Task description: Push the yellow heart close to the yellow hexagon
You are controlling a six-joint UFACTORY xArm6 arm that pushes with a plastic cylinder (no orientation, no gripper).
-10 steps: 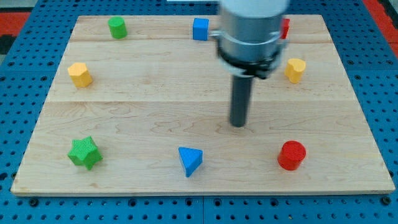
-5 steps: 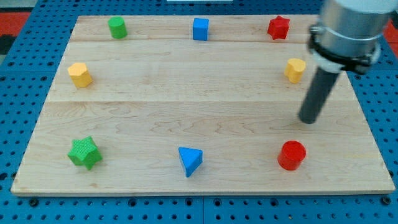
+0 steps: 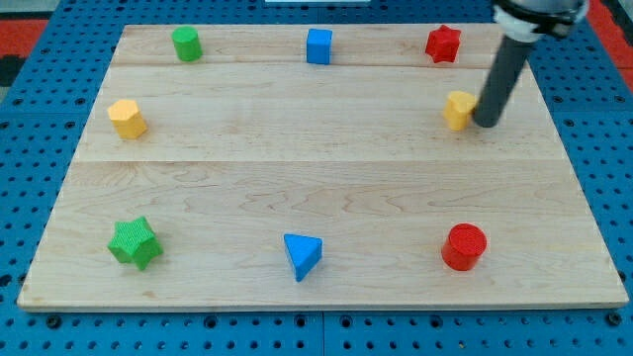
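The yellow heart lies at the view's right, in the upper half of the wooden board. My tip touches its right side. The yellow hexagon lies far off at the view's left, at about the same height on the board.
A green cylinder, a blue cube and a red star line the view's top. A green star, a blue triangle and a red cylinder line the bottom.
My tip has swung from the board's middle to the right, then up against the yellow heart's right side. The heart has shifted slightly left.
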